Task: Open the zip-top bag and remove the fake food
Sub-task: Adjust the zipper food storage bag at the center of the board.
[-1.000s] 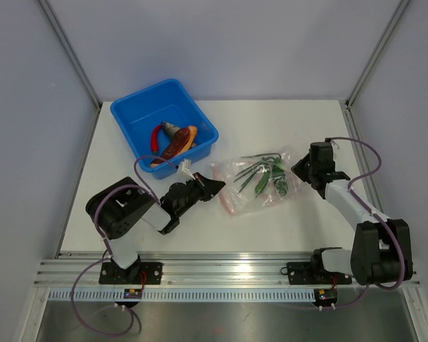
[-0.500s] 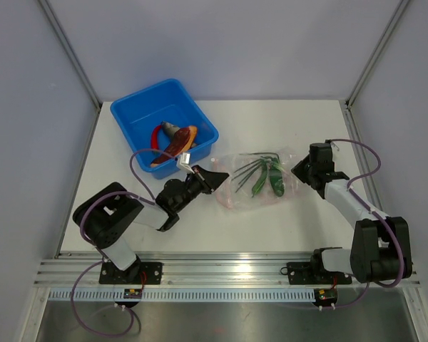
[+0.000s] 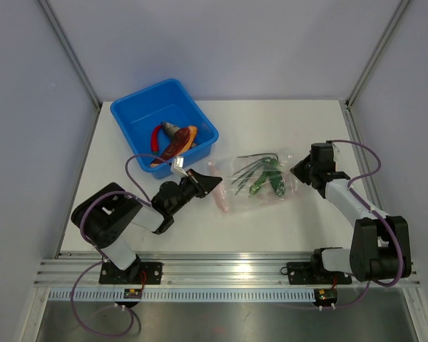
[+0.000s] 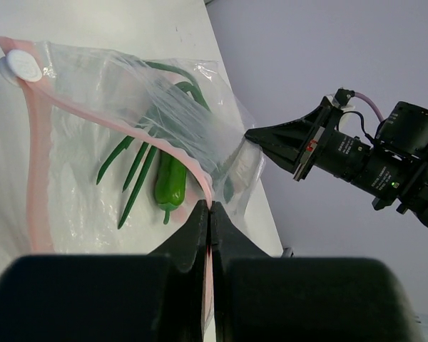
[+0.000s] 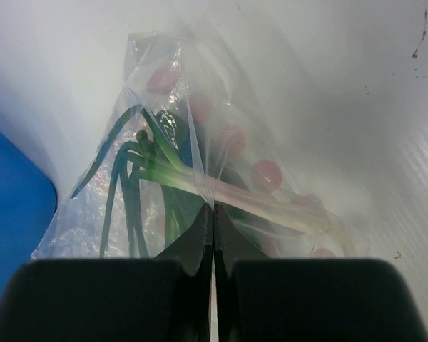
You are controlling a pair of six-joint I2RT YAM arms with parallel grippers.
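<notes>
You are pinching the zip-top bag (image 3: 237,199) by its pink zip strip (image 4: 36,178) with your left gripper (image 4: 209,212), jaws tight. At three o'clock your right gripper (image 5: 212,214) is clamping the crinkly clear film, with slim green fake food (image 4: 170,187) lying inside. The smooth white table (image 3: 285,221) is spreading toward six o'clock, and the hard blue tub (image 3: 200,146) is sitting at eleven.

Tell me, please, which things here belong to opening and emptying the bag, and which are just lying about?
In the job:
zip-top bag, pinched by the left gripper and right gripper, both shut on it
green toy vegetables inside it

Lying about:
blue tub
red and orange toy food in it, untouched, perhaps already taken out
</notes>
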